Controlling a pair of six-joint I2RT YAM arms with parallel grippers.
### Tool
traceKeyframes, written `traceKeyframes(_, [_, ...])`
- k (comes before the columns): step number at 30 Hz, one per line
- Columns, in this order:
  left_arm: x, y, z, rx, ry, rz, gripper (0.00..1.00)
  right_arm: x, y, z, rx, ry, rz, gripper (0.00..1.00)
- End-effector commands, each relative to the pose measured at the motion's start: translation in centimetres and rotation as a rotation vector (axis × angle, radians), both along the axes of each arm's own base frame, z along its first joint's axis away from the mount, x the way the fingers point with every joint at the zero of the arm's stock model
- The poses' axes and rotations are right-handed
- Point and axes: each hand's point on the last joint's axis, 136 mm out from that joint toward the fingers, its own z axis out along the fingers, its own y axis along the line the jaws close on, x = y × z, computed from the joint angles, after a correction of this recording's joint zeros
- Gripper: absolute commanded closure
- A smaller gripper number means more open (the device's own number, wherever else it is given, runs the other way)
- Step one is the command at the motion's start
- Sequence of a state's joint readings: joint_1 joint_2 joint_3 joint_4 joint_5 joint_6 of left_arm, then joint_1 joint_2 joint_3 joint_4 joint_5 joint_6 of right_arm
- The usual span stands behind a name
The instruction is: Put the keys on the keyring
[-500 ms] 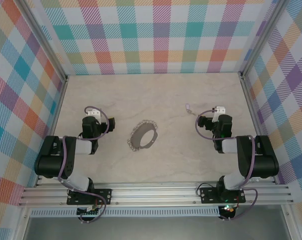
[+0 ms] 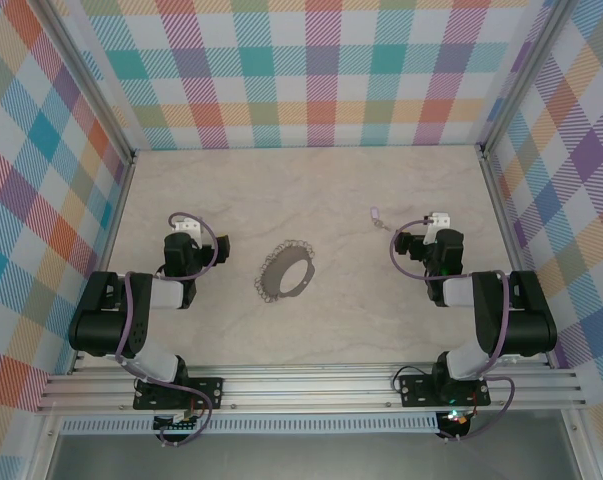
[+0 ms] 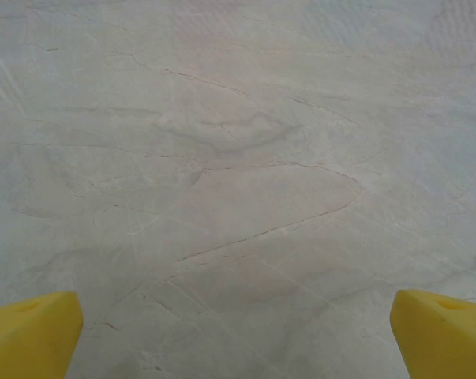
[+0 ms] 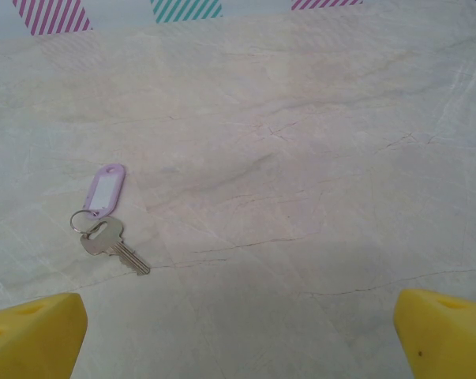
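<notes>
The keys (image 4: 111, 241) are one small silvery key on a little split ring with a lilac tag (image 4: 105, 189), lying flat on the table ahead and left of my right gripper (image 4: 238, 339). That gripper is open, its yellow fingertips (image 4: 32, 332) wide apart with nothing between them. In the top view the keys (image 2: 378, 213) lie just left of and beyond the right gripper (image 2: 436, 238). The keyring (image 2: 286, 270), a flat grey plate with a large oval hole and small rings along its outer edge, rests mid-table between the arms. My left gripper (image 2: 185, 242) sits to its left, also open (image 3: 238, 339) over bare tabletop.
The pale marbled tabletop (image 2: 301, 190) is closed in by plaid walls (image 2: 311, 80) at the back and both sides. Aluminium rails (image 2: 311, 385) carrying the arm bases run along the near edge.
</notes>
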State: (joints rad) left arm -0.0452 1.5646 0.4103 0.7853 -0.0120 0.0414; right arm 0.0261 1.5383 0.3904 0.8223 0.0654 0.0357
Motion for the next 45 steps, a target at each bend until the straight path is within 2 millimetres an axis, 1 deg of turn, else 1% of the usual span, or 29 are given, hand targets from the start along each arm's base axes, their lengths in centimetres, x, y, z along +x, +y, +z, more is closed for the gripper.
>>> traceKeyframes(1, [0.6,0.0,0.8,-0.008,-0.028,0.009,0.0,0.6,0.2,1.1,-0.008,-0.038,0.021,0.0])
traceKeyframes(28, [0.7,0.0,0.8,-0.007,-0.024,0.009,0.0,0.6,0.2,1.1,-0.008,-0.036,0.021,0.0])
traceKeyframes(30, [0.8,-0.4,1.1,-0.009,-0.019,-0.02,0.0,0.7,0.2,1.1,-0.005,-0.035,0.022,0.0])
traceKeyframes(32, [0.6,-1.0,1.4,-0.013,-0.03,-0.054,0.0,0.4,0.2,2.0,-0.009,-0.063,0.023,0.0])
traceKeyframes(34, [0.8,-2.1,2.2,-0.005,0.022,-0.118,0.0,0.0,0.1,3.9,-0.017,-0.052,0.009,0.0])
traceKeyframes(35, [0.9,-1.9,2.7,0.007,0.048,-0.106,0.0,-0.4,-0.2,4.4,-0.006,-0.022,-0.007,0.0])
traceKeyframes(38, [0.8,-1.4,4.6,0.01,0.05,-0.074,0.0,-1.9,-0.1,6.5,0.062,0.047,-0.031,0.0])
traceKeyframes(39, [0.8,-1.2,5.5,0.0,0.053,-0.051,0.0,-2.5,-0.1,7.5,0.1,0.068,-0.053,0.0])
traceKeyframes(41, [0.4,-0.5,6.7,-0.021,0.091,0.01,0.0,-3.6,-0.4,9.6,0.194,0.095,-0.116,0.0])
traceKeyframes(42, [0.3,-0.5,7.4,-0.044,0.105,0.029,0.0,-4.3,-1.2,10.5,0.276,0.111,-0.211,0.0])
traceKeyframes(43, [0.0,-0.7,7.9,-0.072,0.123,0.043,0.0,-5.3,-2.4,10.9,0.364,0.14,-0.336,0.0])
traceKeyframes(44, [-0.2,-0.8,8.5,-0.095,0.136,0.063,0.0,-5.7,-2.3,11.5,0.398,0.15,-0.339,0.0])
traceKeyframes(45, [-0.5,-1.0,9.0,-0.126,0.151,0.08,0.0,-5.9,-1.2,12.6,0.402,0.151,-0.26,0.0])
